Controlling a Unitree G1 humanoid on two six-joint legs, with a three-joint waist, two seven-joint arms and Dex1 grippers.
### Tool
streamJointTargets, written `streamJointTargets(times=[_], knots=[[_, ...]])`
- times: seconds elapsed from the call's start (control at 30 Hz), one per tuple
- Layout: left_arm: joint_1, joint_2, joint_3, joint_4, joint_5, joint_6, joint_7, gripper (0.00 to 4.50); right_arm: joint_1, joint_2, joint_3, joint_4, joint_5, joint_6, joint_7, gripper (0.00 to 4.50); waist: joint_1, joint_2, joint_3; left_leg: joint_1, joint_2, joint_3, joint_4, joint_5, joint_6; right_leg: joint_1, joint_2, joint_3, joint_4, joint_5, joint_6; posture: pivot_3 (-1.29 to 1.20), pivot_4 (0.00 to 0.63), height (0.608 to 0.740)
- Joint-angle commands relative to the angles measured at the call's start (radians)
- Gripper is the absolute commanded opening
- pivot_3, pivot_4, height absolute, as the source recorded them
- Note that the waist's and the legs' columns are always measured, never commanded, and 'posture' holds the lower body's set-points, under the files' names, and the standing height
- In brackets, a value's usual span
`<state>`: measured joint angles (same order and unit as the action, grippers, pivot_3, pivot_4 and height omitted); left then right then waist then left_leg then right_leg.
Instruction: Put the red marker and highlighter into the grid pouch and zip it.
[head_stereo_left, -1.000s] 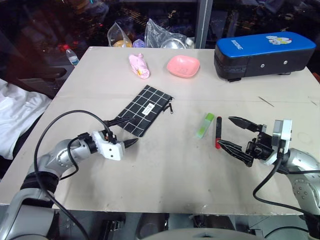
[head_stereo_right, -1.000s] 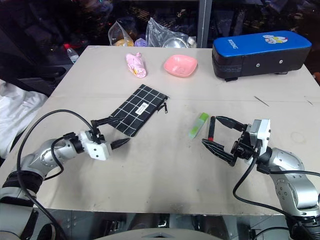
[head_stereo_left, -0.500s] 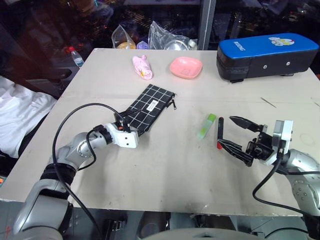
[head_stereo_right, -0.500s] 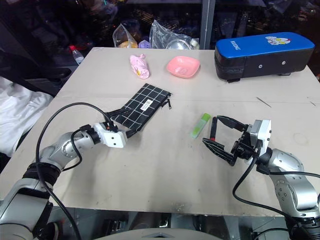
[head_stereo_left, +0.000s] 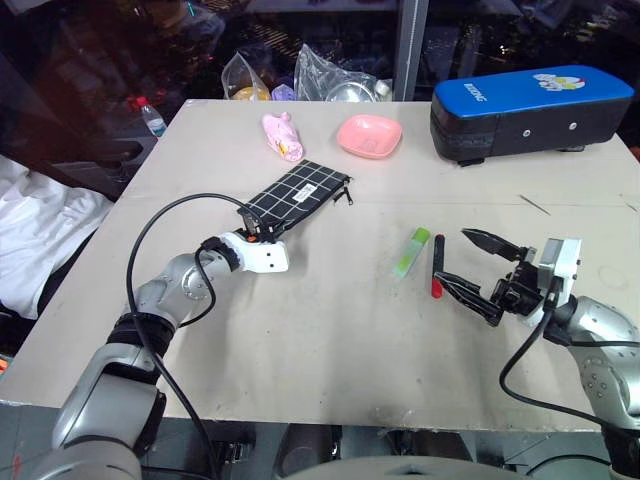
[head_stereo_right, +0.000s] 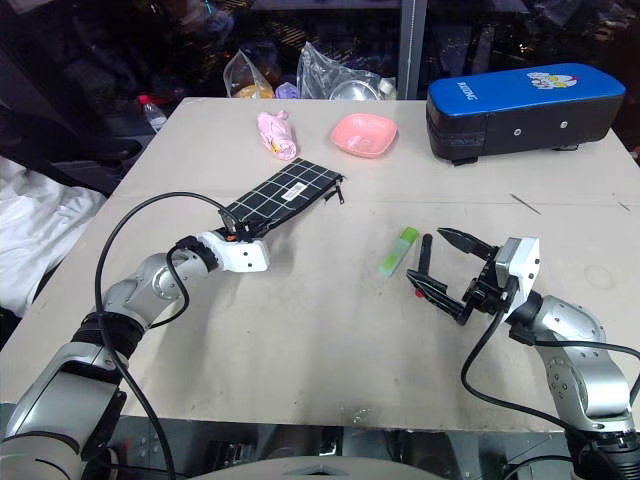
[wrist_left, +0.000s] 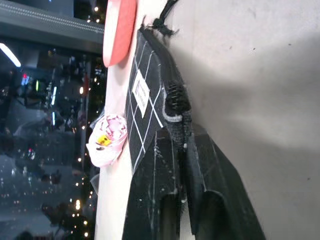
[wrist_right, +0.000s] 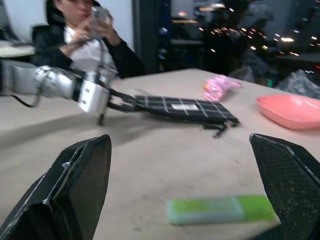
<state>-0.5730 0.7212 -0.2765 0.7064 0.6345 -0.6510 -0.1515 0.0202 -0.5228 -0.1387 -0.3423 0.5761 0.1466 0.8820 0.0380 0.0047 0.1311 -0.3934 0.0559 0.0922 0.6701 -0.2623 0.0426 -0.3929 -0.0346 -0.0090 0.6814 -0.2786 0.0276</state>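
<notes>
Black fingers of the left gripper (head_stereo_left: 262, 232) clamp the near end of the flat black fabric grid pouch (head_stereo_left: 300, 195).
The right gripper (head_stereo_left: 470, 262), jaws wide apart, hangs beside the slim black red-ended marker (head_stereo_left: 437, 266) and light green translucent highlighter (head_stereo_left: 411, 251) on the beige table (head_stereo_left: 330, 330); judged step: lifting and turning the pouch with the left gripper while the right waits.

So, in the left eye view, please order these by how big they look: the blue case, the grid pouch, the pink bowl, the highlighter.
1. Blue case, largest.
2. Grid pouch.
3. Pink bowl.
4. Highlighter, smallest.
The case and the bowl lie farther from the camera, so their true sizes may be larger than they appear.
</notes>
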Motion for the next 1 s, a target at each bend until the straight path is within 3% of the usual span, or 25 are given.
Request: streamJointTargets(times=[0.03, 0.4, 0.53, 0.67, 0.83, 1.0], knots=[[-0.002, -0.007, -0.027, 0.067, 0.029, 0.053, 0.014, 0.01, -0.017, 0.006, -0.008, -0.011, -0.020, -0.010, -0.032, 4.50, 0.000, 0.000, 0.000, 0.000, 0.000, 0.000, 0.000, 0.000, 0.000, 0.000, 0.000, 0.000, 0.000, 0.000, 0.000, 0.00, 0.150, 0.737], [-0.001, -0.019, -0.002, 0.055, -0.040, 0.028, 0.031, 0.01, -0.034, 0.013, -0.002, 0.003, -0.039, -0.017, -0.039, 4.50, 0.002, 0.002, -0.001, 0.001, 0.000, 0.000, 0.000, 0.000, 0.000, 0.000, 0.000, 0.000, 0.000, 0.000, 0.000, 0.00, 0.150, 0.737], [0.037, -0.067, 0.091, -0.030, -0.302, -0.009, -0.103, 0.01, -0.036, 0.013, -0.012, 0.005, -0.038, -0.016, -0.042, 4.50, 0.001, 0.002, -0.001, 0.000, 0.000, -0.001, 0.000, 0.000, 0.000, 0.000, 0.000, 0.000, 0.000, 0.000, 0.000, 0.00, 0.150, 0.737], [0.105, -0.121, 0.164, -0.238, -0.591, 0.061, -0.282, 0.01, -0.039, 0.012, -0.017, 0.006, -0.037, -0.011, -0.047, 4.50, -0.003, -0.008, 0.005, -0.007, 0.001, 0.001, 0.001, 0.000, 0.000, -0.004, -0.002, 0.000, -0.003, 0.000, 0.000, 0.00, 0.150, 0.737], [0.186, -0.177, 0.219, -0.576, -0.864, 0.309, -0.373, 0.01, -0.047, 0.019, -0.015, 0.003, -0.034, 0.003, -0.063, 4.50, -0.023, -0.015, 0.009, -0.009, 0.001, 0.001, 0.000, 0.001, -0.003, -0.005, -0.003, 0.000, -0.006, 0.000, 0.000, 0.00, 0.150, 0.737], [0.241, -0.208, 0.241, -0.773, -0.995, 0.517, -0.412, 0.01, -0.079, 0.026, -0.012, 0.000, -0.034, 0.026, -0.101, 4.50, -0.033, -0.015, 0.010, -0.005, 0.001, 0.001, -0.001, -0.001, 0.000, -0.004, -0.002, 0.001, -0.003, 0.000, 0.001, 0.00, 0.150, 0.737]])
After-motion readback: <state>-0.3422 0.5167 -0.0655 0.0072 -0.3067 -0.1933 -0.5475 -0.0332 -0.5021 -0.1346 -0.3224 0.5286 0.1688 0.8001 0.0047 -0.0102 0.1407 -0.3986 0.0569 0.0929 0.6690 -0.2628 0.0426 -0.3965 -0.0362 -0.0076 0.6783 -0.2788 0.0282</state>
